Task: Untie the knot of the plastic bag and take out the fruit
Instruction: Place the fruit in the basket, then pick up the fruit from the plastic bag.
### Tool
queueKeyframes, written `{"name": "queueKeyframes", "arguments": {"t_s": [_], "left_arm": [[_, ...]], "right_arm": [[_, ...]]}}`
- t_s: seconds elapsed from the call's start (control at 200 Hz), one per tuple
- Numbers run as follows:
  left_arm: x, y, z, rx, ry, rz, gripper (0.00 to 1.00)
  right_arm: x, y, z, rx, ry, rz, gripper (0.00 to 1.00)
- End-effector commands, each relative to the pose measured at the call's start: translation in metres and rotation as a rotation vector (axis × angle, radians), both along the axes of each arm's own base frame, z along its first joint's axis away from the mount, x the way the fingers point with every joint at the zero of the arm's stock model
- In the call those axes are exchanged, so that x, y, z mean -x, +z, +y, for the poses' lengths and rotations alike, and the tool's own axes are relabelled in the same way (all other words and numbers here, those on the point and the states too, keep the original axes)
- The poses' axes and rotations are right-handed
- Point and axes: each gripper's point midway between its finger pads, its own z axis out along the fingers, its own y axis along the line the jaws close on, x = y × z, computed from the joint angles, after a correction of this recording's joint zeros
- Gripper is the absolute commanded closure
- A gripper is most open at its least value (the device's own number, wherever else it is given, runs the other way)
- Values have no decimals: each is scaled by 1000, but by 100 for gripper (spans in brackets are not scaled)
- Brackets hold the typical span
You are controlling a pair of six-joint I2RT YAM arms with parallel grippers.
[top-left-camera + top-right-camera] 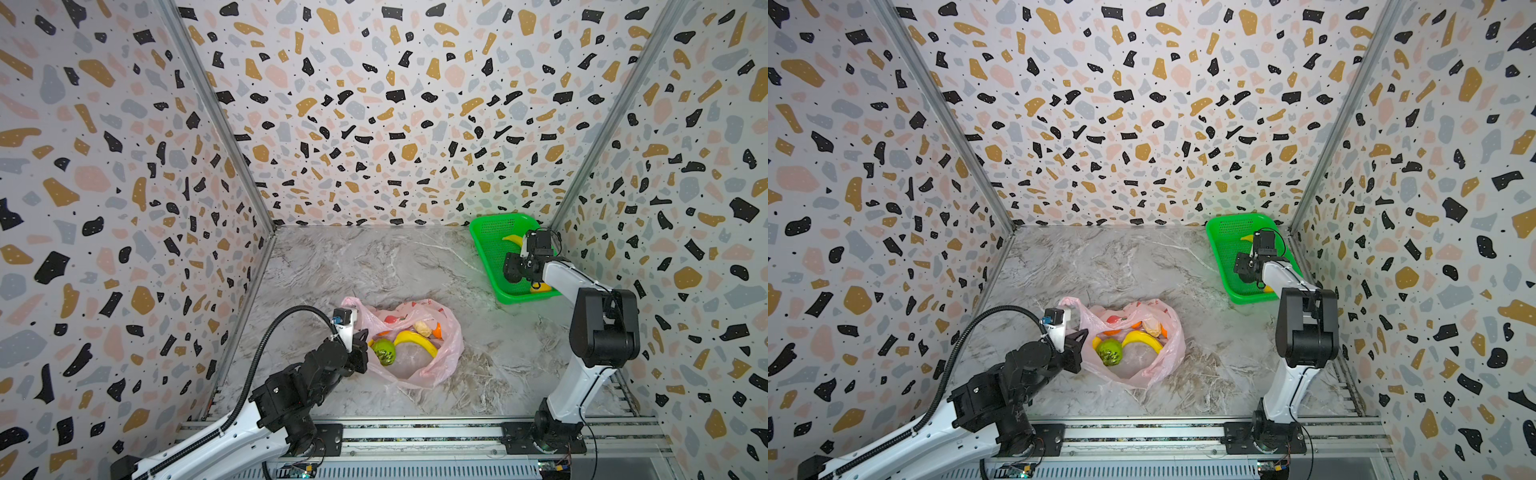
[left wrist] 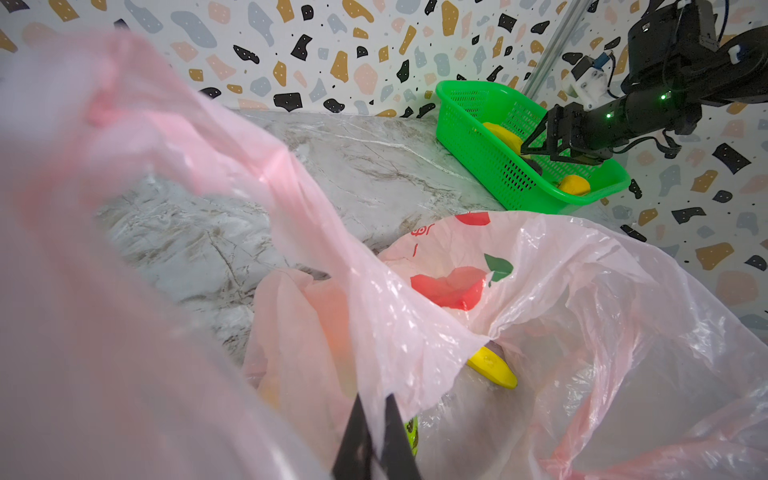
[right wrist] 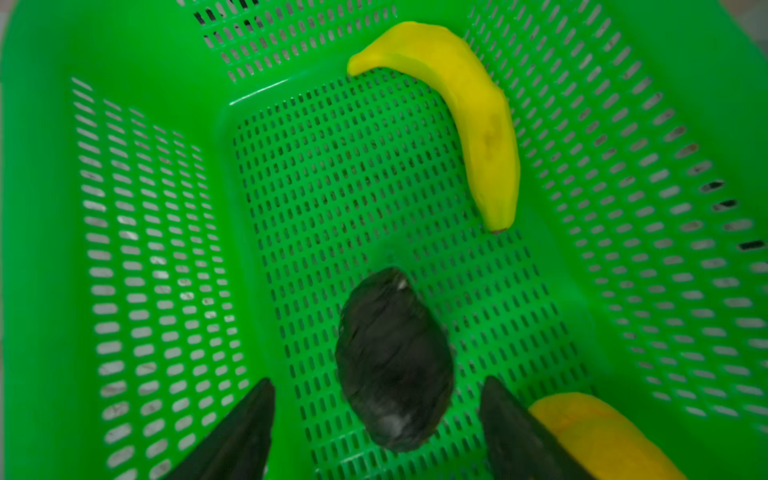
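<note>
The pale pink plastic bag (image 1: 432, 365) (image 1: 1154, 365) lies on the marble table with its mouth wide open; no knot shows. My left gripper (image 1: 361, 345) (image 2: 376, 411) is shut on the plastic bag's near-left rim. Inside lie fruit: a green-yellow one (image 1: 384, 351), a cream one (image 1: 423, 328) and an orange one (image 1: 436, 331), beside a long yellow banana (image 1: 415, 341). My right gripper (image 1: 513, 270) (image 3: 378, 382) stands open over the green basket (image 3: 145, 249). The blackish avocado (image 3: 392, 361) rests on the basket floor between the fingers, clear of both.
The green basket (image 1: 490, 249) sits at the back right corner against the walls. It also holds a banana (image 3: 469, 120) and a yellow-orange piece (image 3: 598, 432). Patterned walls close in three sides. A rail (image 1: 415, 432) runs along the front.
</note>
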Motion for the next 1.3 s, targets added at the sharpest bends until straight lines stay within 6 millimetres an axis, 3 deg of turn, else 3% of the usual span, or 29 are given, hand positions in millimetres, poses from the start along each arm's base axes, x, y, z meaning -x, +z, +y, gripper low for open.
{"name": "queueKeyframes", "arguments": {"t_s": [0.0,0.125,0.25,0.455,0.636,0.876,1.126,1.296], "left_arm": [[0,9,1,10,13,-8,100],[-1,6,-2,-7,13,2,100],[-3,5,-1,-13,26,3,100],[-6,11,4,-13,52,-32,100],[-8,28,8,12,59,-98,100],[-10,36,3,4,40,-142,100],[-9,14,0,-10,39,-66,100],[-10,1,2,-60,62,-17,100]], "right_arm": [[-11,43,4,14,15,-90,13],[0,73,27,-21,92,-109,12],[31,121,89,-114,284,-135,13],[122,175,202,-265,707,-129,13],[197,195,260,-341,941,-85,14],[269,191,309,-390,1142,27,15],[315,157,333,-411,1247,144,17],[336,119,349,-342,1277,208,19]]}}
